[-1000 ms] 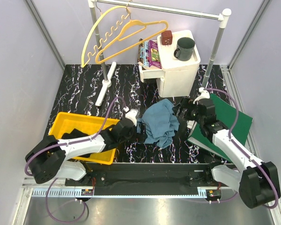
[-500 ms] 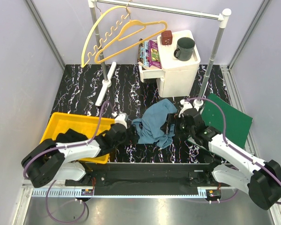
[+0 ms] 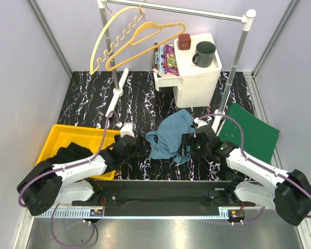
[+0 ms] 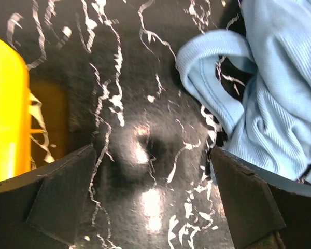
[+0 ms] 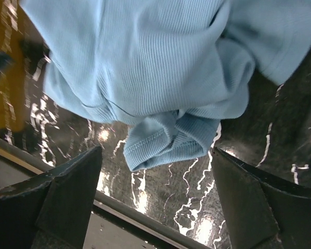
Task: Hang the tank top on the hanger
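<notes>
Teal-blue tank top [image 3: 171, 136], top view: it lies crumpled on the black marbled bench [image 3: 93, 98], between the two grippers.
Hanger [image 3: 145, 50], top view: orange-yellow, it hangs by its hook on the white rail [image 3: 197, 13] at the back, beside a paler wavy hanger [image 3: 101, 44] and well apart from the tank top.
Left gripper [image 3: 141, 143], top view: low over the bench, just left of the tank top, near the yellow bin [image 3: 67, 136].
Right gripper [image 3: 185, 145], top view: just right of the tank top, pointing at it.
Left gripper [image 4: 153, 202], left wrist view: the jaws stand wide apart, with only bare bench between them.
Tank top [image 4: 280, 104], left wrist view: a strap loop lies up and right of the fingers, not touching them; the yellow bin [image 4: 5, 114] is at the left.
Right gripper [image 5: 155, 207], right wrist view: the jaws are spread wide and hold nothing.
Tank top [image 5: 155, 67], right wrist view: ribbed cloth fills the upper part; its bunched hem reaches down between the two fingers without touching either.
</notes>
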Available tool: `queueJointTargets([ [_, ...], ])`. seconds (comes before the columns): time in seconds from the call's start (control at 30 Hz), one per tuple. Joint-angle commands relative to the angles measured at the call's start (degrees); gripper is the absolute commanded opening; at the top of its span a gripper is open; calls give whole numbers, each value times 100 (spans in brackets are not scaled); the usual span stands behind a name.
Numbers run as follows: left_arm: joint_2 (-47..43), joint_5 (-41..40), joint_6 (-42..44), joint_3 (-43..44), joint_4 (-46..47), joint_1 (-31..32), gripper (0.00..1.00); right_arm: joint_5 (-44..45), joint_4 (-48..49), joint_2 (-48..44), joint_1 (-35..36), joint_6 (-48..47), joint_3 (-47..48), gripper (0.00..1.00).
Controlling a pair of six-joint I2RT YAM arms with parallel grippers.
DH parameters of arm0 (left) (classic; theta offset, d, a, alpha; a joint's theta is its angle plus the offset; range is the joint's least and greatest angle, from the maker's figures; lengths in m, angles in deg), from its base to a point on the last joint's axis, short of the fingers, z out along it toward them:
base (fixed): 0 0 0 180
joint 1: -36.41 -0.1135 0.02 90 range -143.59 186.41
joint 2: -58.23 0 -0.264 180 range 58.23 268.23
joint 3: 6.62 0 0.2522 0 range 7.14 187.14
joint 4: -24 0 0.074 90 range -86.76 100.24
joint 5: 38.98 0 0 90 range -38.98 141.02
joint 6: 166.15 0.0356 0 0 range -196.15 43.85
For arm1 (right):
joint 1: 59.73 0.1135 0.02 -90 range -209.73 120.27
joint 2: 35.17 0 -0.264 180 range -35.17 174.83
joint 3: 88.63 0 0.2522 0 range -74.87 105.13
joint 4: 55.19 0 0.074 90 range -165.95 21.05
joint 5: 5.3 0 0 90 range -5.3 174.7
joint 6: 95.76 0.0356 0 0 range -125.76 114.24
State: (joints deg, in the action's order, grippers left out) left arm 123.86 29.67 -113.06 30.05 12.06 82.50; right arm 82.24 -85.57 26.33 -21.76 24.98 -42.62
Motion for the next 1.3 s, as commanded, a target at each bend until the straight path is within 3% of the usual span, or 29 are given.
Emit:
queueJointTargets([
  [0.0,2,-512,446,424,149,216,99,35,220,371,245,178,-8,90],
  [0.17,389,612,527,336,1510,480,99,-18,581,785,298,204,62,79],
  [0.3,1241,1087,316,529,1838,480,98,-18,608,978,307,134,176,55],
  [0.4,1707,1447,166,556,2251,489,89,17,616,987,307,99,194,40],
  [0.43,1804,1510,140,556,2426,480,83,43,599,970,307,81,211,29],
  [0.53,2050,1703,8,556,2716,489,59,193,511,838,307,29,246,8],
  [0.57,2077,1747,-44,547,2787,480,35,219,476,794,298,-6,281,3],
  [0.67,1737,1792,-1,660,2658,480,2,544,195,584,307,-225,518,0],
  [0.7,1560,1713,51,748,2491,480,0,771,-75,470,307,-296,615,0],
  [0.93,-373,1528,386,1724,-117,472,8,1818,-1395,-356,307,-929,1757,0],
  [1.13,-1719,1782,228,1541,-44,279,9,2109,-1581,-1069,298,-1088,2092,0],
  [1.27,-1089,2352,254,1759,230,-746,24,2153,-1161,-938,289,-1158,2005,0],
])
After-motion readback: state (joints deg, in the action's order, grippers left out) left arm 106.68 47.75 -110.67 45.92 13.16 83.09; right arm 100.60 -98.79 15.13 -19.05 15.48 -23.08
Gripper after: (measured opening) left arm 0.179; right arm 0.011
